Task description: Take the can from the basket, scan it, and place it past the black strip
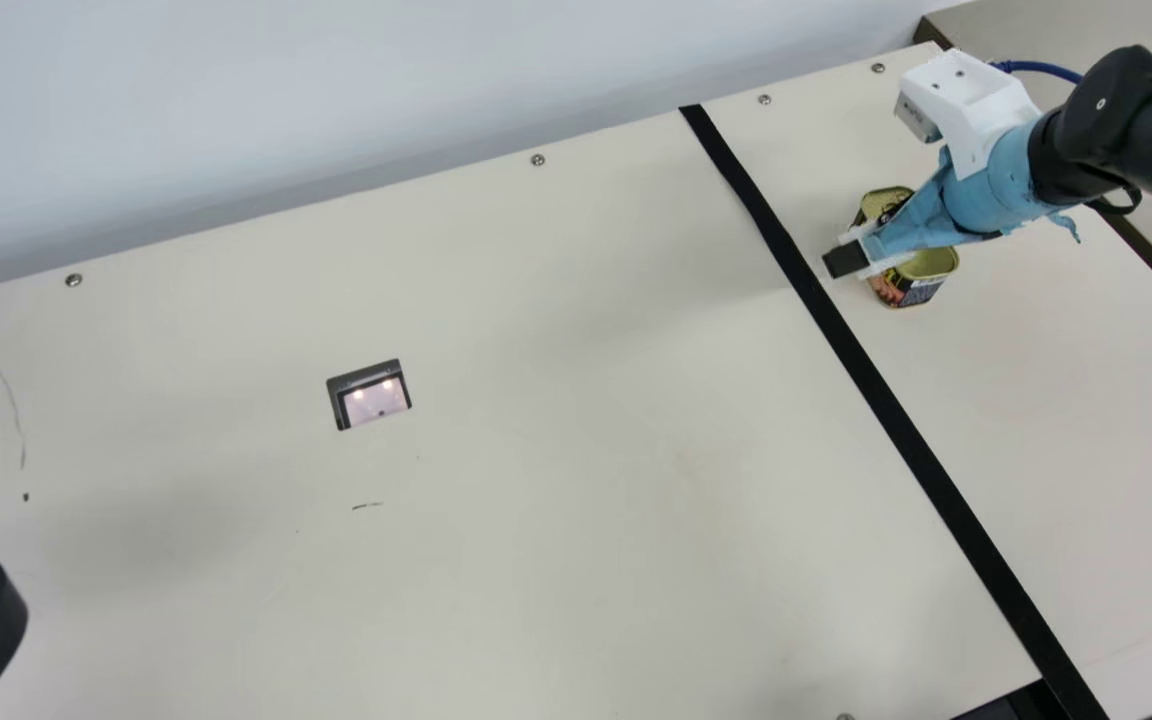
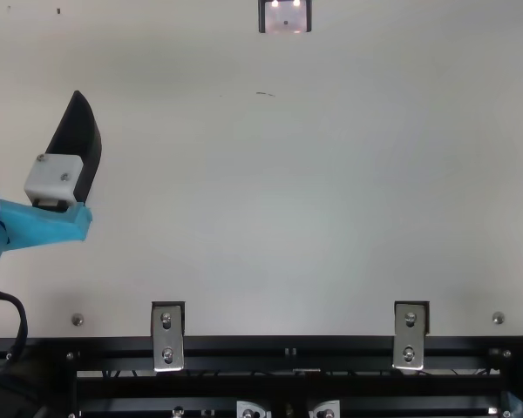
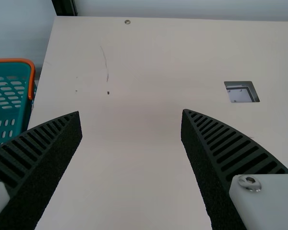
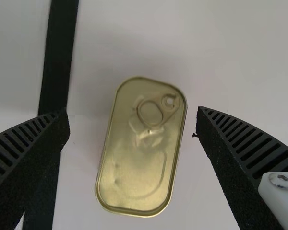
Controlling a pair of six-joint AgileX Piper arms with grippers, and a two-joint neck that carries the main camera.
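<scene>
Near left: left gripper [image 2: 30,103], two fingers spread, cut off at top view's edge. Left side: one basket [image 3: 20,103], only part in frame. Left of middle: one scanner window [image 1: 376,400]. Far right, right of the one black strip [image 1: 881,392]: one can [image 1: 926,264], gold ring-pull lid up, printed side, part-hidden under right gripper [image 1: 866,255], whose fingers stand apart around it, gaps both sides
</scene>
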